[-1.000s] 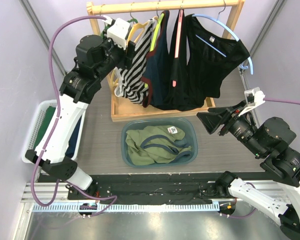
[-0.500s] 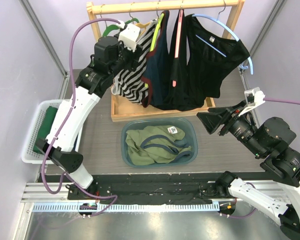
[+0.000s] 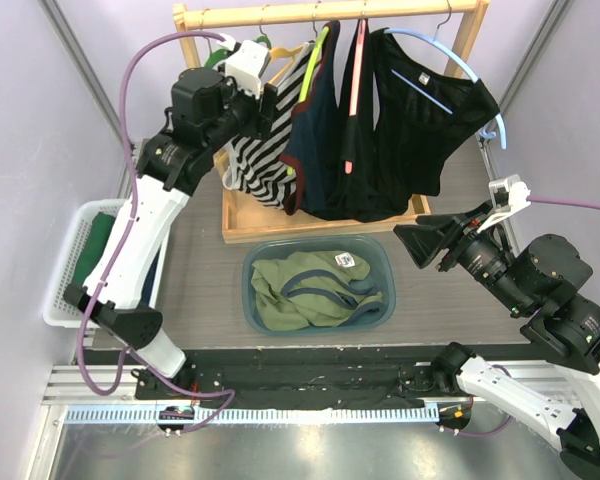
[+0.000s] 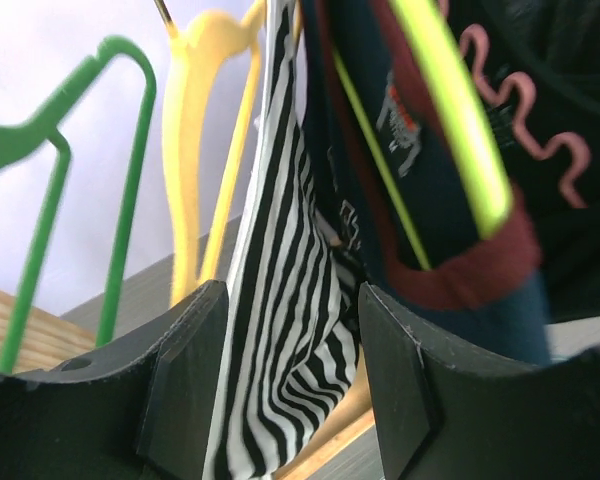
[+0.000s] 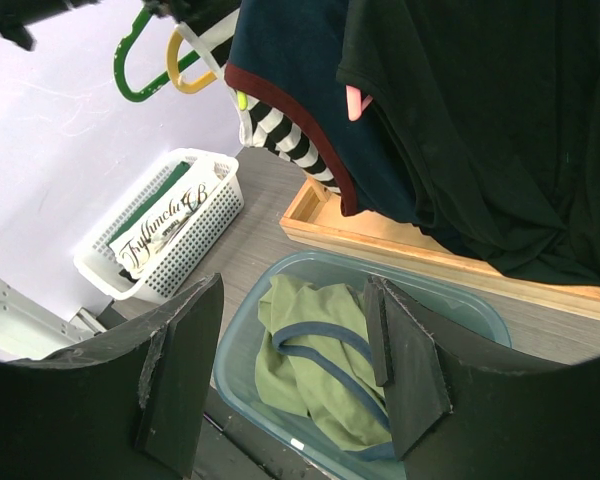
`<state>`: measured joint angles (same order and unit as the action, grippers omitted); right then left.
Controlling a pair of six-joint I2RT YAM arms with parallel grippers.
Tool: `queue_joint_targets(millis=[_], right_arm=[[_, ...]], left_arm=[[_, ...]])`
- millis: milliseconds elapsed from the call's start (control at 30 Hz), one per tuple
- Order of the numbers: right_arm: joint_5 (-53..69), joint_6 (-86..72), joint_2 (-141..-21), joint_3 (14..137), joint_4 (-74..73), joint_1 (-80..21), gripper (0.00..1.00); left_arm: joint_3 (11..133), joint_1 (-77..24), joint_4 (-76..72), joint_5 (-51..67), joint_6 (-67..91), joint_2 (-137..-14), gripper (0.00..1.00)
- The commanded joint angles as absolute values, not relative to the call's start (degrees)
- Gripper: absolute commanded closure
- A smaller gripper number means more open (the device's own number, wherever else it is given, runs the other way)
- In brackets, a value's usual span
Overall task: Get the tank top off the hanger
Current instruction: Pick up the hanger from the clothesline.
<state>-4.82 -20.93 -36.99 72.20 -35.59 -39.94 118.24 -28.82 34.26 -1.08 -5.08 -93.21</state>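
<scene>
The striped tank top (image 4: 280, 330) hangs near the rail's (image 3: 330, 12) left end, with a navy top (image 4: 420, 200) crowding its right edge and a yellow hanger (image 4: 195, 150) just left. The left claw (image 4: 285, 310) gapes wide astride the fabric, gripping nothing. The right claw (image 5: 292, 300) is wide open, empty and well apart.

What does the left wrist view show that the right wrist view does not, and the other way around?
Only the left wrist view shows the left gripper, open, with the striped tank top hanging between its fingers. Only the right wrist view shows the white basket and the blue bin holding a green garment. Both views show the striped tank top, the green hanger, the yellow hanger and the navy garment with dark red trim.
</scene>
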Motion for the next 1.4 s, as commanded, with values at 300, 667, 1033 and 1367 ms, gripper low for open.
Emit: queue_joint_targets(millis=[300, 667, 1033, 1367], right_arm=[[-4.66, -21.09, -36.47, 73.21, -34.54, -39.81, 0.34], [-5.89, -20.57, -34.89, 73.04, -36.12, -39.81, 0.33], [-6.24, -20.65, -35.07, 73.39, -36.12, -39.81, 0.35], [-6.50, -20.57, -34.45, 73.04, -36.65, -39.81, 0.38]], left_arm=[[118.74, -28.48, 32.78, -2.28, -6.59, -89.73, 0.41], [118.21, -25.67, 32.25, -3.08, -4.83, -93.16, 0.41], [115.40, -25.66, 33.31, 1.58, -2.81, -92.64, 0.94], [121.37, -25.66, 32.43, 1.41, -2.37, -92.72, 1.00]])
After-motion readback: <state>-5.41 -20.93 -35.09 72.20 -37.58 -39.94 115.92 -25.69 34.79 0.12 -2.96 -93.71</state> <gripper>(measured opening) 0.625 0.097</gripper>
